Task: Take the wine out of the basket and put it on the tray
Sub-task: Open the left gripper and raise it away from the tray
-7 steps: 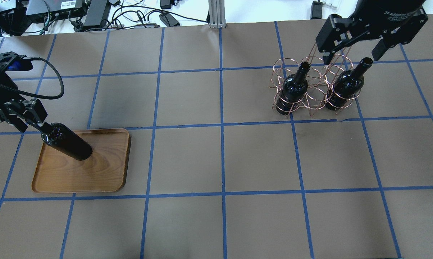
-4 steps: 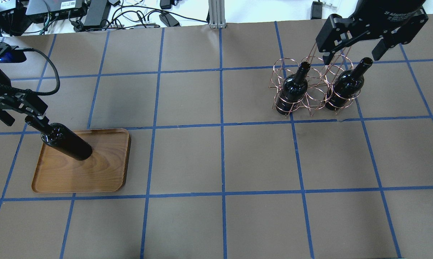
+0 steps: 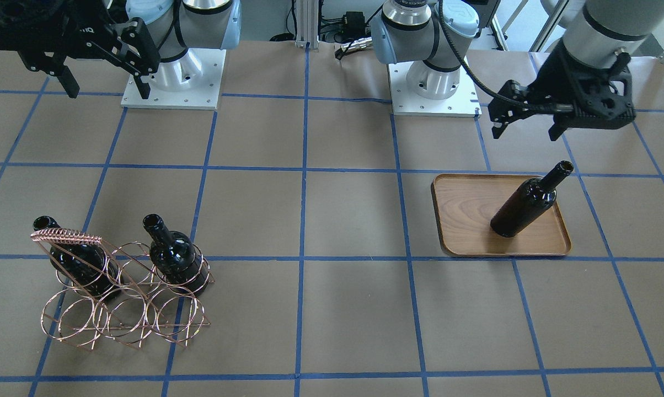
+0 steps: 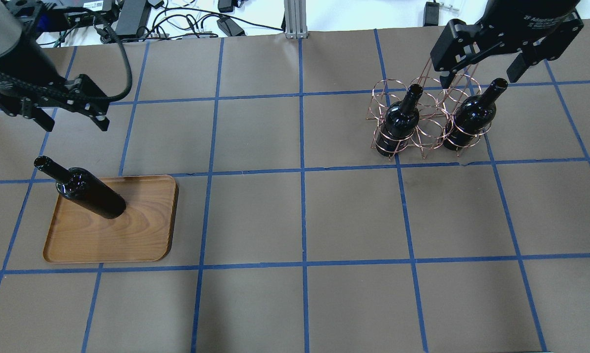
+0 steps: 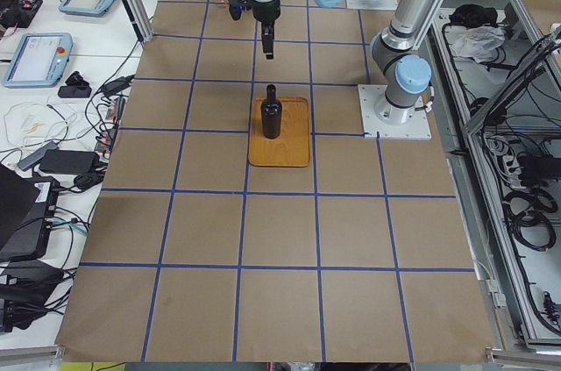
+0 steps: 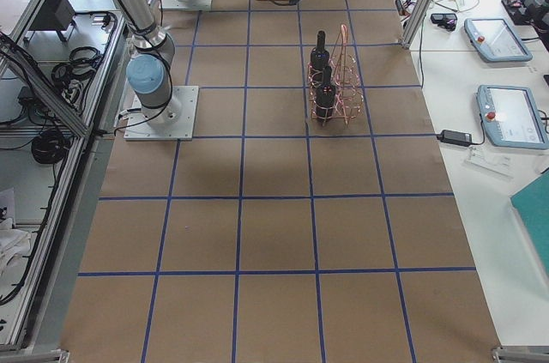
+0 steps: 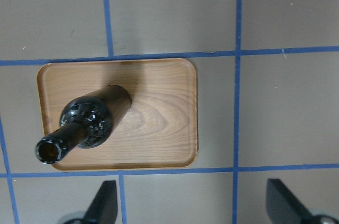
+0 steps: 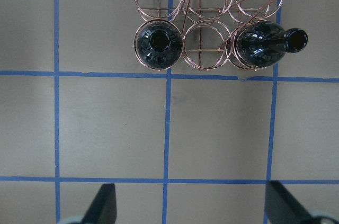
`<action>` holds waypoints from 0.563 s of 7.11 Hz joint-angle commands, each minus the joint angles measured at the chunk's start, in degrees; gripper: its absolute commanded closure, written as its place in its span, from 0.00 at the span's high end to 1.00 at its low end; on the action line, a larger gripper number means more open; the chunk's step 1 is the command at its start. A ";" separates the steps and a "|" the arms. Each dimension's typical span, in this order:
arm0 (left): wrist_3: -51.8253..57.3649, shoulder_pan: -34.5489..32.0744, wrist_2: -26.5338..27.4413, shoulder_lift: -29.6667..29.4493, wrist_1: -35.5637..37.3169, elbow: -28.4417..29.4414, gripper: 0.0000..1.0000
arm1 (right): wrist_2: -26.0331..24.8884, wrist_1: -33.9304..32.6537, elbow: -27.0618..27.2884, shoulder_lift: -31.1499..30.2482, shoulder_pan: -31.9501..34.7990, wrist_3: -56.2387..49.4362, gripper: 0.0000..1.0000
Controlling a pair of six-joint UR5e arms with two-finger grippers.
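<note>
Finishing one placement: a wine stands freed on the tray, and by my reckoning the next fetch from the basket is due.

Across the gridded brown surface (image 4: 295, 220), the wooden tray (image 4: 138, 235) carries one upright wine (image 4: 91, 196) inside its rim. Well apart, the wire basket (image 8: 201, 49) holds two more bottles (image 4: 402, 122) (image 4: 469, 122) in the end rings of the row nearer the robot; its other rings are vacant. The right hand (image 4: 481, 78) hovers over the basket, spread and empty. The left hand (image 4: 75, 123) hangs above the tray, also spread and empty, clear of the wine. Next, the right hand should probably drop onto a neck and lift straight up.
</note>
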 commanded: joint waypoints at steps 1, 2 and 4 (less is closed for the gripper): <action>-3.99 -8.62 -0.20 1.12 0.11 0.32 1.00 | 0.00 0.01 0.09 0.00 0.00 0.00 1.00; -4.00 -9.43 -0.37 1.21 0.11 0.24 1.00 | 0.00 0.01 0.00 0.00 0.00 0.00 1.00; -3.82 -9.44 -1.60 1.47 -0.06 -0.03 1.00 | 0.00 0.01 0.00 0.00 0.00 -0.09 1.00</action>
